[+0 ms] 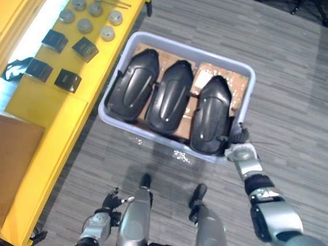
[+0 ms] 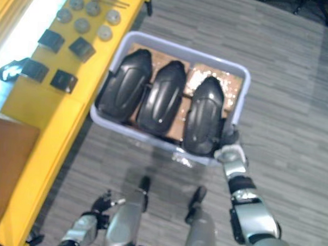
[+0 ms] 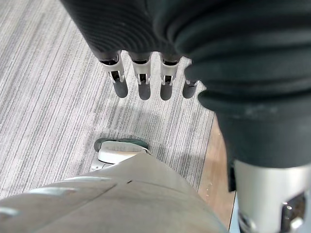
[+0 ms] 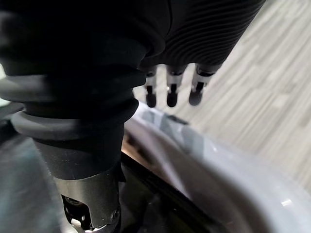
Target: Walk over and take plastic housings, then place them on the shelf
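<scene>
Black housings (image 1: pixel 170 99) in pale tub (image 1: pixel 189 48), right hand (image 1: pixel 239 140) beside

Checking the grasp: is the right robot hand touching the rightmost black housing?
Cannot tell: left eye view shows right robot hand overlapping housing at bin corner, contact hidden.

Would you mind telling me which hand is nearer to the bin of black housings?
The right. The right hand is at the bin's near right corner, over its rim; the left hand hangs well short of the bin, above the floor.
</scene>
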Controlling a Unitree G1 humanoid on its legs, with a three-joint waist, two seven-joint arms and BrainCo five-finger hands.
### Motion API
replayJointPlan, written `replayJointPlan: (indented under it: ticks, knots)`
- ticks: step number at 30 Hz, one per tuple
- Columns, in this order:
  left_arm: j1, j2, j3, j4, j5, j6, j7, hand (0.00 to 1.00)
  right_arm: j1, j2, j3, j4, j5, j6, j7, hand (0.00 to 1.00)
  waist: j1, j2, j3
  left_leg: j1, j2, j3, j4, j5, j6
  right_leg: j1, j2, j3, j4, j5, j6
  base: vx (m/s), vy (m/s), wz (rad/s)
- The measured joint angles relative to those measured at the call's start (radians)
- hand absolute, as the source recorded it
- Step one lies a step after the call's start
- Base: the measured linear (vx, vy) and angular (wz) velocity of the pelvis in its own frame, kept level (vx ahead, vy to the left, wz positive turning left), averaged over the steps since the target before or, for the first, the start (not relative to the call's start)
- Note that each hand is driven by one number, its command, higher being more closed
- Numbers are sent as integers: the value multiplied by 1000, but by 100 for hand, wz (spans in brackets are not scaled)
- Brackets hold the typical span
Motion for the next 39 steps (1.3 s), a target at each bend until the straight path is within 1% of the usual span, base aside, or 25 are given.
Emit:
replayJointPlan:
  ticks: [2, 6, 13, 16, 18, 25, 28, 29, 30, 31, 32, 34, 35, 37, 39]
  knots:
    - [-7, -2, -2, 18, 0, -2, 0, 0, -7, -1, -5, 12, -9, 1, -4, 100, -1, 4, -2, -7, -6, -6, -3, 6, 2, -7, -6, -4, 4, 0, 0, -18, 15, 9]
    - [-11, -1, -7, 22, -1, -2, 0, 0, -55, -22, -7, 54, -88, 13, -18, 100, -2, 4, -1, -12, -12, -8, -3, 11, 3, -15, -13, -4, 13, 0, 0, -4, 5, 1]
    - [-14, -1, -9, 26, -3, -4, 0, 0, -69, -32, -6, 94, -191, 41, -28, 100, -2, 4, -1, -12, -19, -15, -9, 18, 4, -15, -20, -7, 21, -1, 1, -2, 9, 4]
    - [-16, -3, -10, 26, -3, -6, 0, 0, -72, -32, -5, 102, -201, 41, -40, 100, -1, 7, 0, -12, -20, -15, -8, 19, 5, -15, -22, -7, 25, -2, 2, 0, 0, 0]
    - [-16, -3, -11, 26, -14, -7, 0, 0, -72, -32, -4, 108, -233, 42, -39, 100, -1, 8, 0, -12, -21, -15, -8, 19, 5, -16, -23, -7, 26, -2, 2, 0, 0, 0]
    - [-16, -4, -11, 25, -39, -14, 0, 0, -74, -57, -3, 115, -241, 38, -40, 100, -1, 8, 0, -12, -20, -15, -8, 19, 5, -16, -23, -7, 26, -2, 1, 0, 0, 0]
    - [-15, -5, -11, 21, -113, -33, 0, 0, -76, -79, 9, 107, -259, 29, -41, 100, -1, 8, 0, -12, -20, -14, -7, 19, 5, -16, -22, -7, 26, -2, 1, 0, 0, 0]
    - [-15, -5, -11, 13, -153, -41, 1, 0, -76, -92, 25, 89, -267, 29, -42, 100, -1, 8, 0, -12, -19, -14, -7, 19, 5, -16, -22, -7, 26, -2, 1, 0, 0, 0]
    - [-15, -8, -9, -1, -196, -52, 10, 0, -76, -104, 38, 63, -271, 29, -43, 100, -1, 8, 0, -12, -19, -14, -5, 19, 5, -16, -22, -7, 26, -2, 2, 0, 0, 0]
    - [-12, -11, -8, -17, -205, -59, 17, 0, -76, -110, 41, 45, -272, 30, -43, 100, -1, 8, 0, -12, -18, -14, -4, 20, 5, -16, -21, -7, 26, -2, 1, 0, 0, 0]
    - [-6, -23, -7, -49, -235, -82, 31, 0, -76, -119, 41, 6, -284, 31, -43, 100, -1, 8, 0, -11, -18, -14, -4, 20, 4, -16, -21, -7, 26, -2, 1, 0, 0, 0]
    - [0, -50, -3, -135, -240, -113, 71, 0, -75, -137, 40, -65, -309, 37, -43, 100, -2, 8, 0, -11, -17, -13, -4, 20, 4, -15, -21, -6, 26, -2, 1, 0, 0, 0]
    - [1, -54, -3, -168, -247, -121, 80, 0, -75, -142, 39, -90, -308, 38, -43, 100, -3, 8, 0, -10, -16, -13, -4, 21, 3, -15, -21, -6, 26, -2, 1, 0, 0, -3]
    - [-1, -54, 1, -323, -268, -127, 139, 0, -75, -165, 39, -180, -332, 38, -42, 100, -5, 8, 0, -7, -12, -9, -6, 23, 0, -15, -21, -4, 26, -2, 1, 0, 0, -4]
    - [-11, -49, 1, -426, -268, -134, 180, 0, -75, -175, 41, -219, -358, 32, -41, 100, -5, 7, 0, -3, -8, 0, -10, 27, -2, -15, -20, -3, 26, -1, 1, 1, 0, -6]
